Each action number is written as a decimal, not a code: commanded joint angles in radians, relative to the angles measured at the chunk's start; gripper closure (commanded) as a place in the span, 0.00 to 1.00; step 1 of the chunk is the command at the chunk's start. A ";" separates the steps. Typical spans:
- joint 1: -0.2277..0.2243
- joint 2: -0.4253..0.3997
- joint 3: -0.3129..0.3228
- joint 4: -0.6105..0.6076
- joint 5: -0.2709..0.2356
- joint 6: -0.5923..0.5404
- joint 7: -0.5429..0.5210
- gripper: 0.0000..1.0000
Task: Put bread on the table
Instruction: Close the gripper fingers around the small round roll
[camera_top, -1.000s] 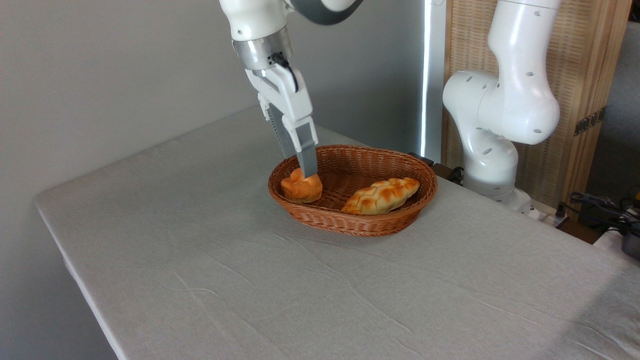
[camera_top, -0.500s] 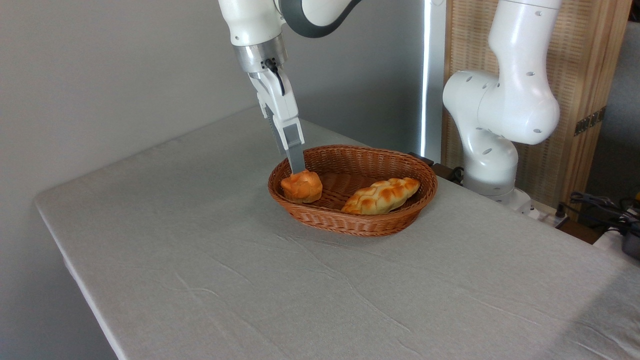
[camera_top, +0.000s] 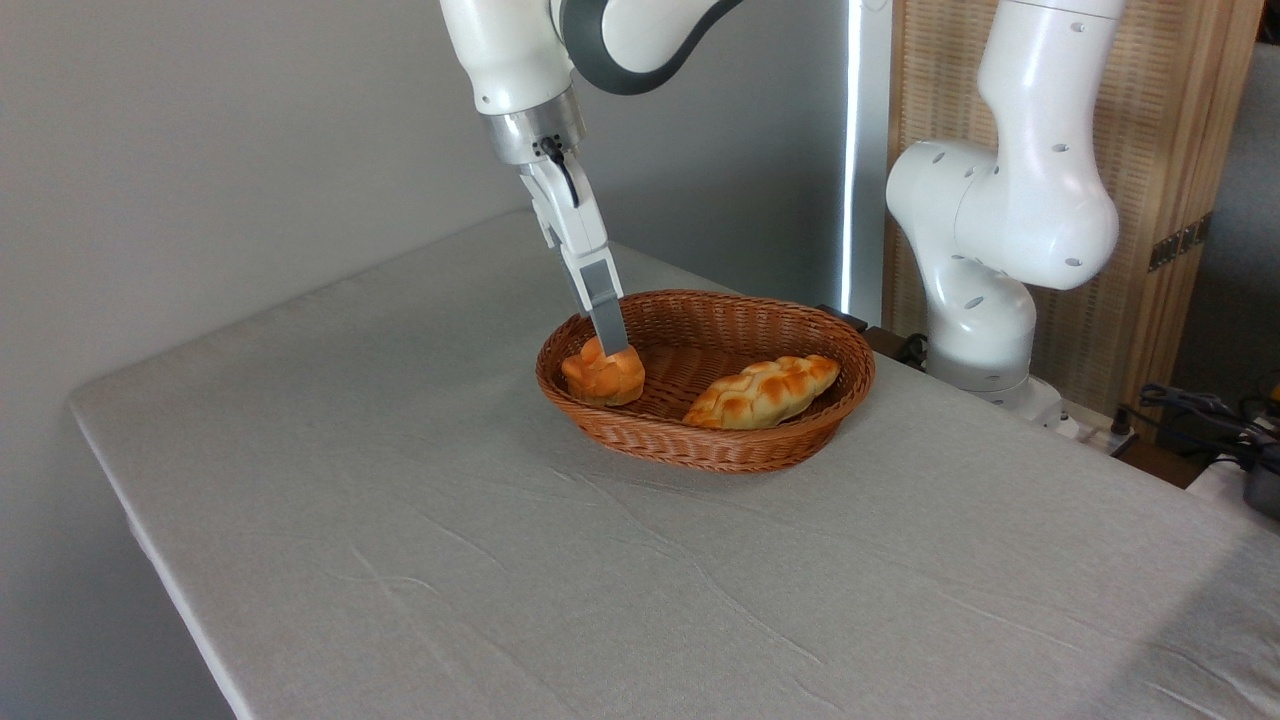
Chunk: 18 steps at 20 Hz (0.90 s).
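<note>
Small round golden-orange knotted bun (camera_top: 603, 373) at left end of brown oval wicker basket (camera_top: 750, 448), not yet on grey cloth-topped counter (camera_top: 500, 560). Two-finger tool (camera_top: 617, 350) touching bun top; spread or pinching, cannot tell. Lift, transfer, release remaining.

The gripper (camera_top: 614, 347) is down on the bread (camera_top: 603, 373) again: half a second ago its tip sat just at the bun's top edge, now the grey finger (camera_top: 609, 322) reaches lower and slightly further right, overlapping the bun's upper right side. The wrist has swung right too, and the arm leans at a steeper slant than before. The gripper shows the camera about the same side as a second ago. The bun has not turned.
</note>
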 joint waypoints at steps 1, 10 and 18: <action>-0.005 -0.013 0.006 -0.032 -0.012 0.025 0.014 0.00; -0.005 -0.001 0.005 -0.076 -0.012 0.109 0.014 0.00; -0.005 0.004 0.004 -0.104 -0.010 0.169 0.014 0.00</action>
